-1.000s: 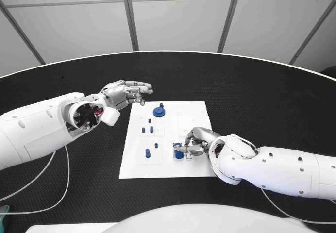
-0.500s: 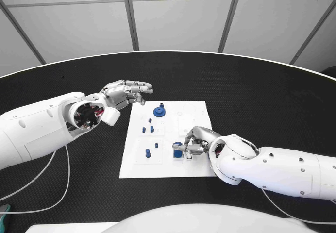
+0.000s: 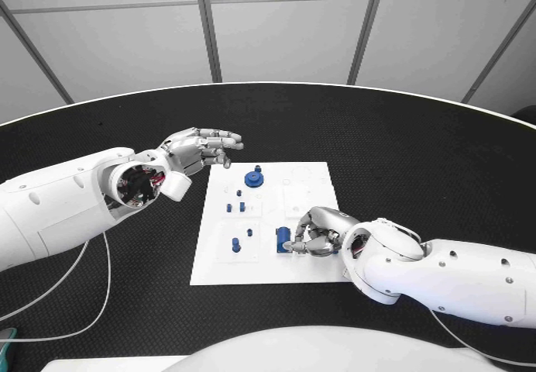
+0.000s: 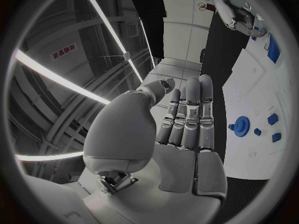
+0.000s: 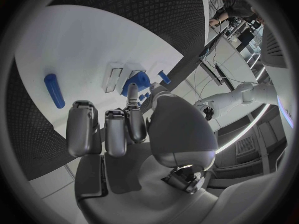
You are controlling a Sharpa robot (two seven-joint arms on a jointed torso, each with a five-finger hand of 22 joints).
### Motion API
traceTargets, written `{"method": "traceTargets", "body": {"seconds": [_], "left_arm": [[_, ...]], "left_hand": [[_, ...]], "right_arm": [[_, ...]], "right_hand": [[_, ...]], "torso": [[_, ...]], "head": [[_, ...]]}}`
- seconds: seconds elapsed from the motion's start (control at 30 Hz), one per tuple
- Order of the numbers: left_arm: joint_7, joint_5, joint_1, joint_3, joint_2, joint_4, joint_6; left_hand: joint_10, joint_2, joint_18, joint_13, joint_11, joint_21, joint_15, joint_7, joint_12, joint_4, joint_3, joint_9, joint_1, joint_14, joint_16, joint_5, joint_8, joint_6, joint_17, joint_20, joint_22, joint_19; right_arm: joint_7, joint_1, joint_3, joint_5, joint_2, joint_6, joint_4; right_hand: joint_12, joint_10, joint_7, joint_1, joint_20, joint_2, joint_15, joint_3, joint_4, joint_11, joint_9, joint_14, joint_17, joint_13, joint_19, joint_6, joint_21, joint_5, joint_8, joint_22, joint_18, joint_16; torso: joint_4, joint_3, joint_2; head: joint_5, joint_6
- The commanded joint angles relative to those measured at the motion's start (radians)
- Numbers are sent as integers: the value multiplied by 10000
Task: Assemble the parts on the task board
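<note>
The white task board (image 3: 268, 267) lies in the middle of the table. On it stand a blue gear (image 3: 255, 179) at the far end, two small blue pegs (image 3: 235, 207) and another peg (image 3: 235, 245) nearer me. My right hand (image 3: 314, 235) rests on the board's right side, its fingers curled; it holds nothing, and beside the fingertips stands a blue block (image 3: 283, 235), which the right wrist view shows just past the fingertip (image 5: 137, 79). My left hand (image 3: 202, 149) hovers off the board's far left corner with its fingers stretched out and nothing in it. The left wrist view shows the gear (image 4: 241, 123).
A long blue peg (image 5: 54, 90) lies on the board beside my right hand. Black table (image 3: 424, 155) surrounds the board on all sides, with a cable (image 3: 78, 329) trailing at the near left.
My right hand has turned and drawn slightly toward me, and the blue block under its fingers now stands out beside the fingertips. My left hand has not moved.
</note>
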Motion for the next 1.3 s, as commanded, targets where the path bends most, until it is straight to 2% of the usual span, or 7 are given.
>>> {"method": "traceTargets", "body": {"seconds": [0.03,0.17,0.57,0.8,1.07,1.13,1.3], "left_arm": [[-1,0,-1,0,18,-7,16],[-7,0,-1,0,40,-21,24],[-14,0,-1,-1,74,-51,30],[-20,0,-2,-1,62,-64,26],[-25,-1,-2,-1,78,-89,31],[-26,-1,-2,-1,82,-94,34],[-30,-1,-2,-1,86,-106,29]], "left_hand": [[-75,57,166,-19,-24,-57,-4,-8,72,59,-21,18,1,-52,-60,39,66,-12,-17,19,-31,-81],[-75,57,166,-19,-24,-57,-4,-8,72,59,-21,18,1,-52,-60,39,66,-12,-17,19,-31,-81],[-79,61,166,-21,-22,-60,-3,-6,72,66,-20,17,-1,-53,-59,40,66,-16,-18,19,-33,-79],[-79,61,166,-21,-22,-60,-3,-6,72,66,-20,17,-1,-53,-59,40,66,-16,-18,19,-33,-79],[-79,61,166,-21,-22,-60,-3,-6,72,66,-20,17,-1,-53,-59,40,66,-16,-18,19,-33,-79],[-79,61,166,-21,-22,-60,-3,-6,72,66,-20,17,-1,-53,-59,40,66,-16,-18,19,-33,-79],[-79,61,166,-21,-22,-60,-3,-6,72,66,-20,17,-1,-53,-59,40,66,-16,-18,19,-33,-79]], "right_arm": [[-17,0,0,0,0,27,-17],[-47,0,1,0,62,92,-108],[-134,1,5,0,254,185,-406],[-126,1,5,0,192,237,-361],[14,1,4,0,164,447,-304],[58,1,4,0,167,526,-293],[146,1,3,0,160,686,-264]], "right_hand": [[50,135,18,132,-46,-24,-49,54,17,-79,-20,914,1916,1430,765,-65,92,-28,-15,2071,-201,36],[58,145,16,192,-46,46,-50,140,100,-81,-45,913,1910,1438,765,-31,86,87,-22,2073,-200,34],[143,202,-35,618,-65,119,-83,525,60,-125,-107,915,1920,1507,771,25,101,164,-35,2088,-203,38],[149,209,-47,903,-76,42,-94,804,38,-137,-140,916,1928,1521,771,32,92,-14,-44,2092,-202,41],[150,211,-41,1040,-80,-64,-97,952,37,-137,-158,915,1926,1528,771,34,94,-40,-47,2098,-203,40],[149,211,-30,1008,-78,-114,-92,955,70,-127,-163,914,1919,1529,771,35,96,-53,-48,2099,-204,35],[84,178,19,755,-57,-423,-56,857,132,-84,-186,912,1913,1498,762,33,49,-159,-55,2091,-198,31]], "torso": [[2,2,-5],[39,-10,5],[18,-13,13],[0,-4,2],[11,-13,1],[12,-9,2],[17,-13,16]], "head": [[-28,25],[-66,40],[-36,19],[-25,3],[-49,17],[-47,24],[-55,25]]}}
